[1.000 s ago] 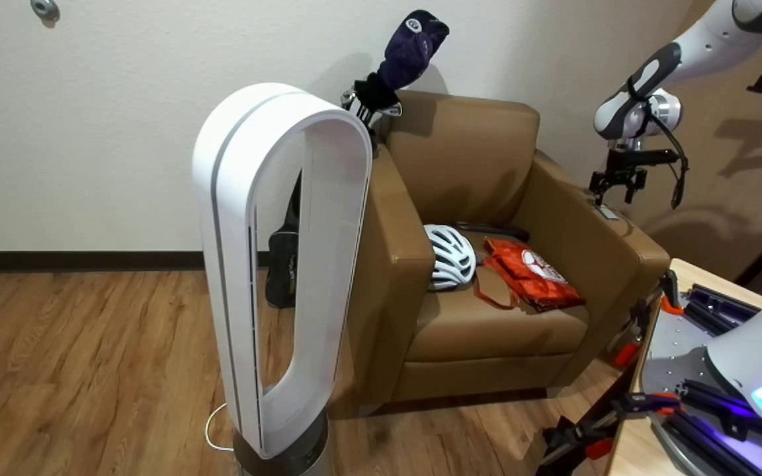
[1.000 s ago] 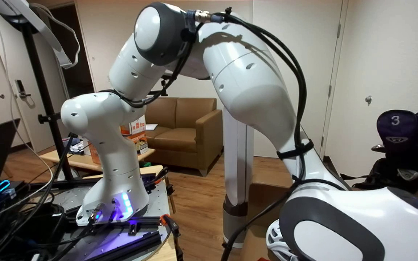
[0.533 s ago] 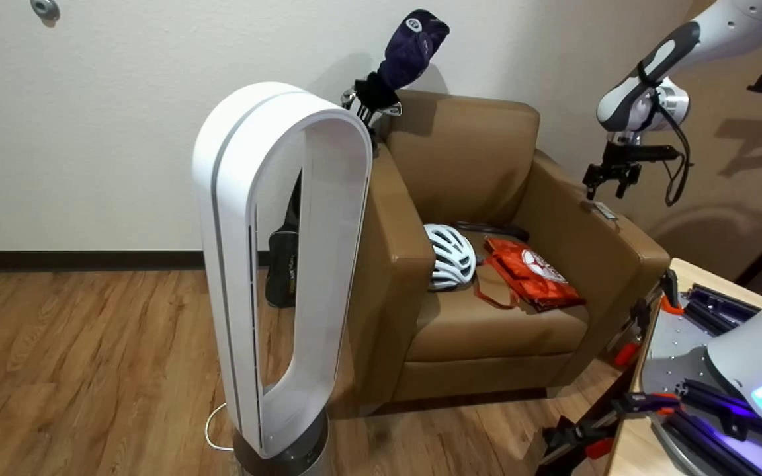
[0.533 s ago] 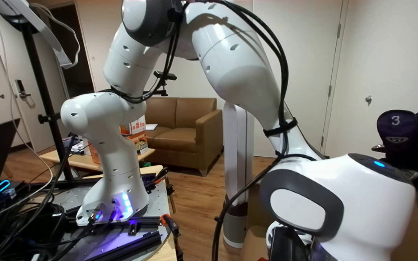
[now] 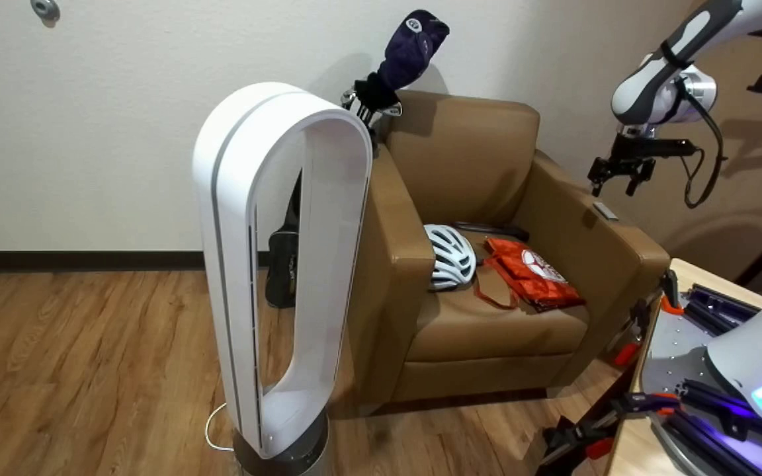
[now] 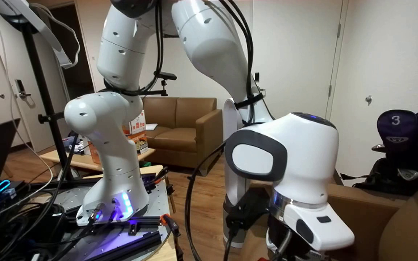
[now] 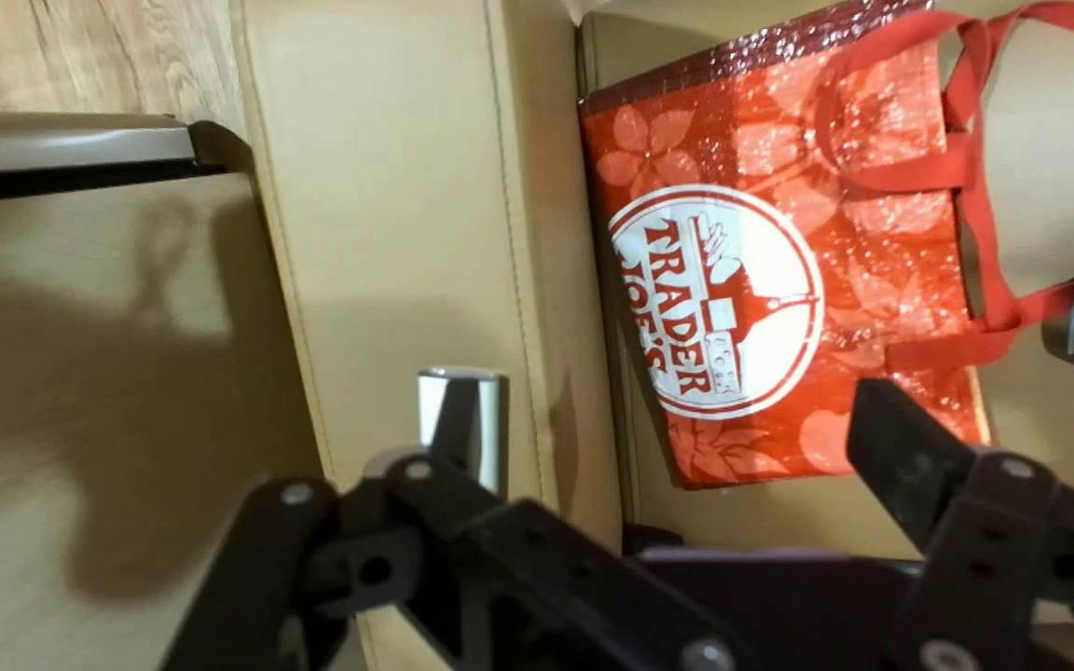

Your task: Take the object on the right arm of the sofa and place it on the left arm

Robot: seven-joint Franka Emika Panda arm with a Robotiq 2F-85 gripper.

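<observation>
Gripper (image 5: pixel 614 190), shifted, hangs above the sofa (image 5: pixel 500 337) by the wall (image 5: pixel 129 132).

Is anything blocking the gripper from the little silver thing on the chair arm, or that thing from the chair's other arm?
Nothing visible stands between the open gripper and the silver thing. Towards the other arm, a red bag and white helmet lie on the seat, apparently below arm height, so probably passable overhead.
</observation>
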